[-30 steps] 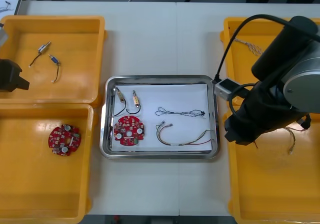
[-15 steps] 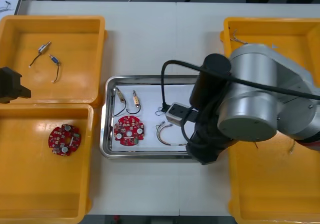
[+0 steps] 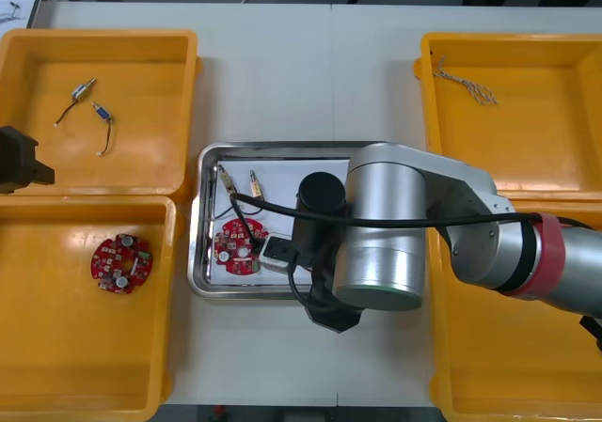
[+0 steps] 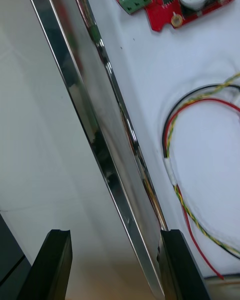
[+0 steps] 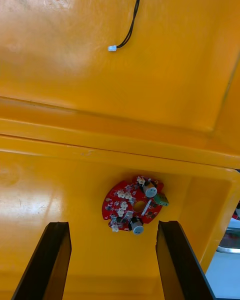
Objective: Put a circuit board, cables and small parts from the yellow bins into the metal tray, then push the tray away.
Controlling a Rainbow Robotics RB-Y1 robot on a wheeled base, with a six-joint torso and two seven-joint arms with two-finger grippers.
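Two black fingers of the right gripper [image 4: 115, 235] are held apart with nothing between them but the near rim of the shiny rectangular metal tray [image 4: 100, 130]; one is set on the side of the light table [image 4: 30, 130], the other on the tray's white inner side. The tray is seen between the yellow plastic bins [image 3: 179, 196], loaded with a round red circuit board [image 3: 235, 248], a looped red and yellow cable [image 4: 175, 180] and small metal parts [image 3: 254, 185]. It is judged stiff, light and smooth-bottomed, so it should slide readily. The rim should be pushed near its middle, lest the tray be turned or the loose contents shifted. The left gripper [image 5: 112, 265] is parked, spread and empty, over the left bins.
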